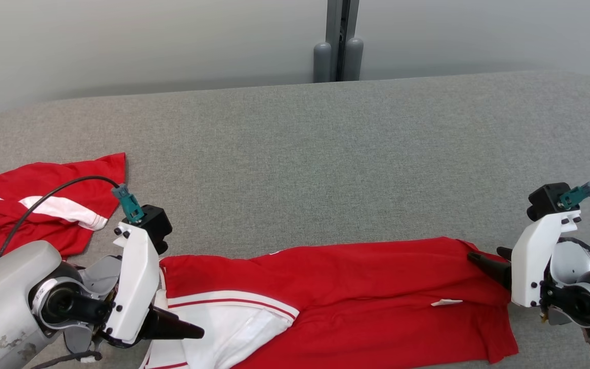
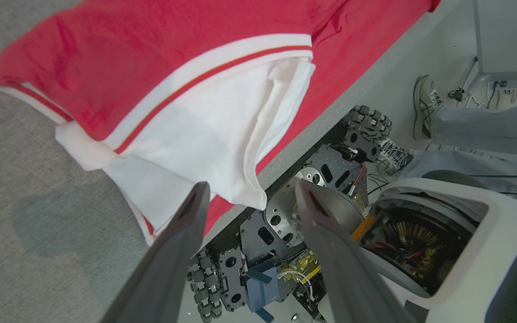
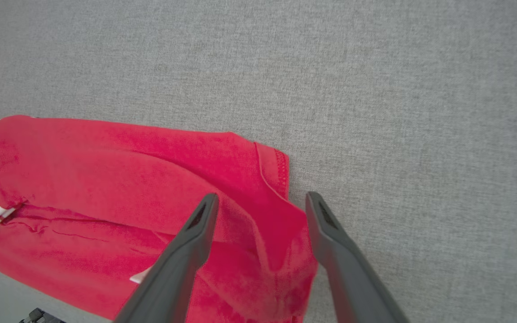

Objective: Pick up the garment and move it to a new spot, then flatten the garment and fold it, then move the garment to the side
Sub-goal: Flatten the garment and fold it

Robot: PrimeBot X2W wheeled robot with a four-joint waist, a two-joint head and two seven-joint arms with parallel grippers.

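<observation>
The garment (image 1: 356, 297) is red with a white panel and red-and-white trim. It lies stretched along the near edge of the grey table (image 1: 325, 154). My left gripper (image 1: 192, 332) is at the garment's left end, fingers pointing right. In the left wrist view the left gripper (image 2: 251, 190) stands open just past the white panel (image 2: 204, 139), holding nothing. My right gripper (image 1: 485, 254) is at the garment's right end, pointing left. In the right wrist view the right gripper (image 3: 263, 199) is open, with a raised fold of the red hem corner (image 3: 276, 233) lying loose between the fingers.
A second red garment with a white stripe (image 1: 34, 210) lies at the table's far left. A grey post (image 1: 338, 46) rises behind the far edge. Past the near edge, the left wrist view shows my wheeled base (image 2: 330, 170) and a person's shoe and leg (image 2: 424, 105).
</observation>
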